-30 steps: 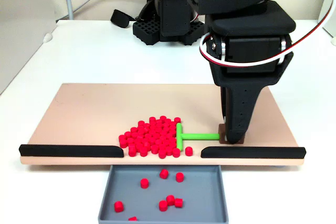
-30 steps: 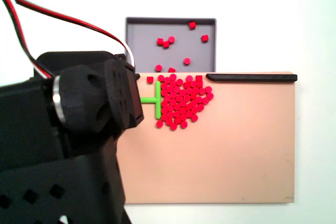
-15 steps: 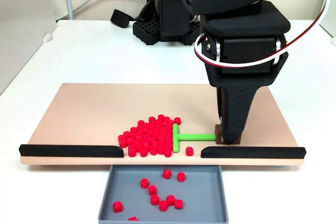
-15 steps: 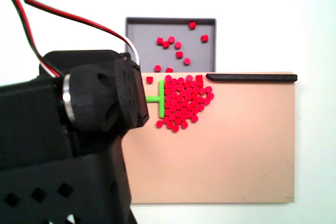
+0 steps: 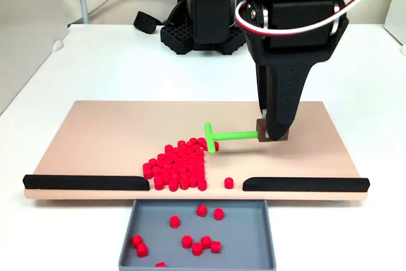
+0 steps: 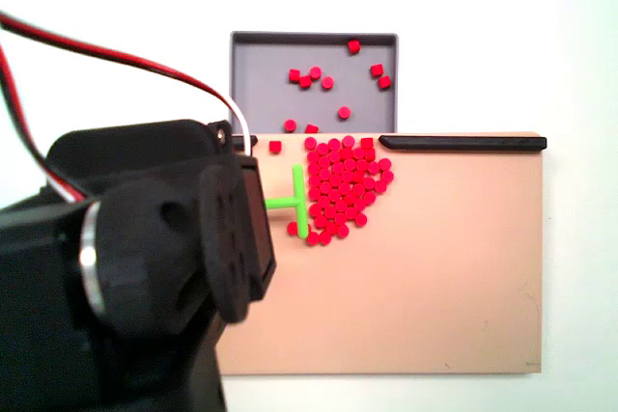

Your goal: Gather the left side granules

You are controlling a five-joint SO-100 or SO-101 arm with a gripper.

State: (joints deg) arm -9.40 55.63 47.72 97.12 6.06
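Note:
A heap of tiny red granules (image 5: 177,164) lies on the pink board (image 5: 101,138), close to the gap between the two black strips. One stray granule (image 5: 228,183) sits alone in that gap. My gripper (image 5: 273,134) is shut on the brown end block of the green T-shaped pusher (image 5: 231,136). The pusher's crossbar is at the heap's far right edge. In a fixed view from above, the pusher (image 6: 295,202) hovers just left of the granules (image 6: 343,190), and the arm's body hides the gripper.
A grey tray (image 5: 250,236) below the board's front edge holds several granules; it also appears at the top in the other fixed view as the tray (image 6: 261,74). Black strips (image 5: 85,182) (image 5: 304,184) line the front edge. The arm's base (image 5: 203,17) stands behind the board.
The gripper has lifted the pusher up off the board, still beside the heap. A few more granules have dropped into the tray.

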